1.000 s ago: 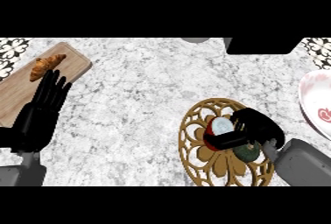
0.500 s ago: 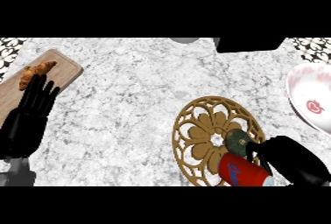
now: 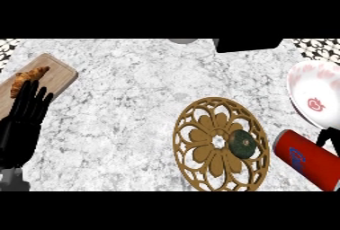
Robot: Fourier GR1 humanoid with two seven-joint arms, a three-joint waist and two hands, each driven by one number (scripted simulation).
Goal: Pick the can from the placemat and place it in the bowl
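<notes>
Your right hand (image 3: 325,135) shows only slightly behind the can (image 3: 309,159), apparently gripping it beside the placemat (image 3: 219,143); left hand (image 3: 26,121) open. Tilted can may strike the bowl (image 3: 317,96) rim.

Right hand (image 3: 324,137) mostly hidden behind can (image 3: 306,158), grip unclear. Can and bowl (image 3: 317,96) cut by right edge. Left hand (image 3: 23,123) covering part of board (image 3: 41,80); top-edge objects cut off, unidentifiable.

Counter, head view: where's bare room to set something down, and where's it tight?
Free: the wide marble stretch between the cutting board with the croissant and the round placemat. Tight: the right side, where the red can, the bowl and the placemat sit close. The left hand rests open at the left edge.
</notes>
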